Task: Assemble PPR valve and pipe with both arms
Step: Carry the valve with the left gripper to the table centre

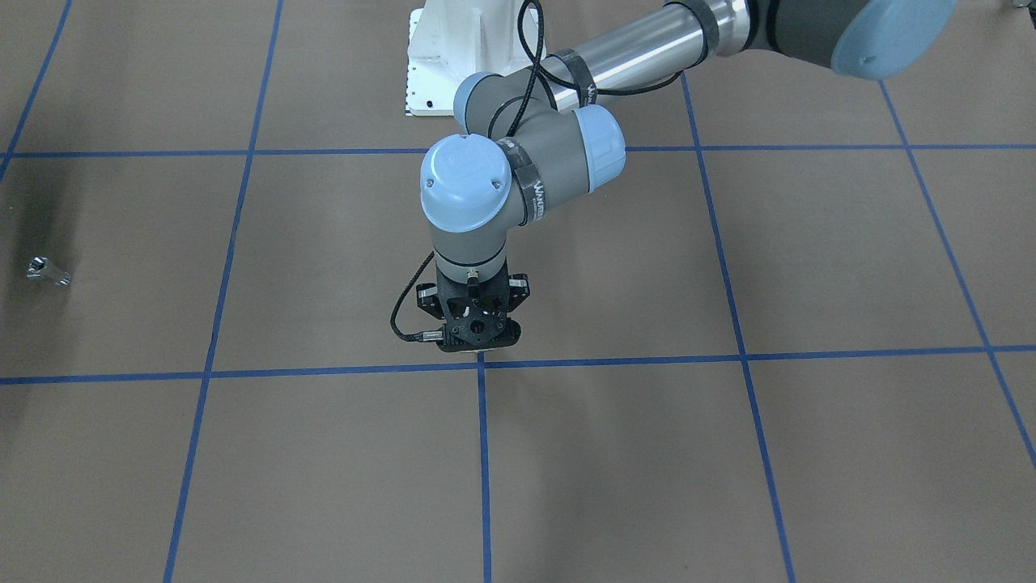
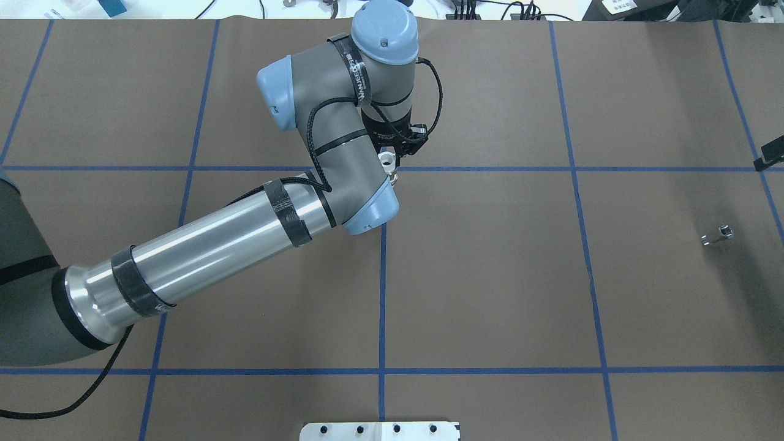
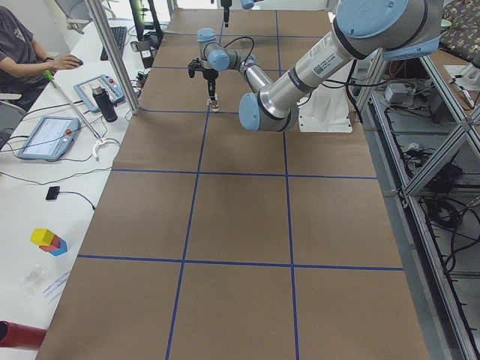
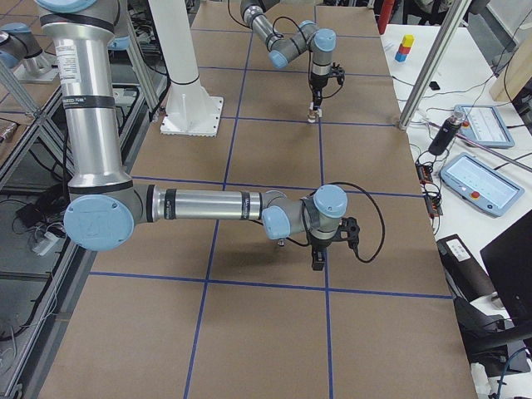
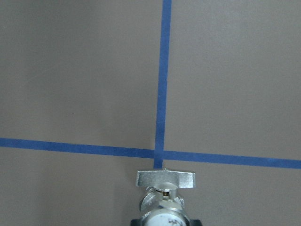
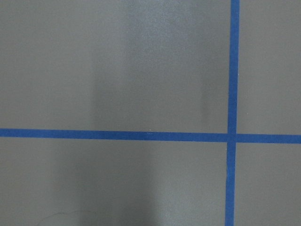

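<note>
The PPR valve (image 5: 165, 200), white-ended with a flat pale lever handle, sits at the bottom middle of the left wrist view, between black finger edges. My left gripper (image 2: 397, 150) points straight down at a blue tape crossing and looks shut on the valve (image 2: 386, 162), held above the table. It also shows in the front view (image 1: 477, 338). The pipe (image 2: 718, 236), a small chrome piece, lies alone at the right; it shows at the far left of the front view (image 1: 47, 271). My right gripper (image 2: 770, 156) is only a black edge at the frame's border, beyond the pipe; I cannot tell its state.
Brown table cover with a blue tape grid (image 2: 383, 275). The white bolted pedestal (image 1: 461, 57) stands at the robot's side. Operators' desk with tablets and a bottle (image 4: 440, 137) runs along the far table edge. The right wrist view shows only bare cover and tape.
</note>
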You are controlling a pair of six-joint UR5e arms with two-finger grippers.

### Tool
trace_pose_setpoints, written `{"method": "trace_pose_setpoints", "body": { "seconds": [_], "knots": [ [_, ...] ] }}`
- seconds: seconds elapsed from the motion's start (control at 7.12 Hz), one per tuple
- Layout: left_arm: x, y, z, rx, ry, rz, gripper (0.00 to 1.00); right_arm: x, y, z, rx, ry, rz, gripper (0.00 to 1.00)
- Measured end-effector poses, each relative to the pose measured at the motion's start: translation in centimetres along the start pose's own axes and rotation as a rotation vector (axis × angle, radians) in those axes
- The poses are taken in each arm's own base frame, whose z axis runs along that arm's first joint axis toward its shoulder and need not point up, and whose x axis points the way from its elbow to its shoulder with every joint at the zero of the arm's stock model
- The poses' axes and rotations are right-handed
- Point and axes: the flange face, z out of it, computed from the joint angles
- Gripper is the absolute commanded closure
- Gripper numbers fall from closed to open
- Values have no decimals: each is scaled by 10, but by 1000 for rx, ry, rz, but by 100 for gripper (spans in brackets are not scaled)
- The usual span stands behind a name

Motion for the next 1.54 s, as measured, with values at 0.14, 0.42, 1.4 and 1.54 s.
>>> {"method": "trace_pose_setpoints", "body": {
  "seconds": [0.14,0.42,1.4,1.54],
  "knots": [
    [1,0,1,0,-3,-3,100,0,0,0,-1,1,1,0],
    [1,0,2,0,-6,-4,100,0,0,0,-1,2,2,0],
    [-3,4,13,-8,-8,0,0,2,1,2,-3,2,5,0],
    [-4,4,14,-9,-9,0,0,2,1,2,-4,3,6,0]
  ]
}}
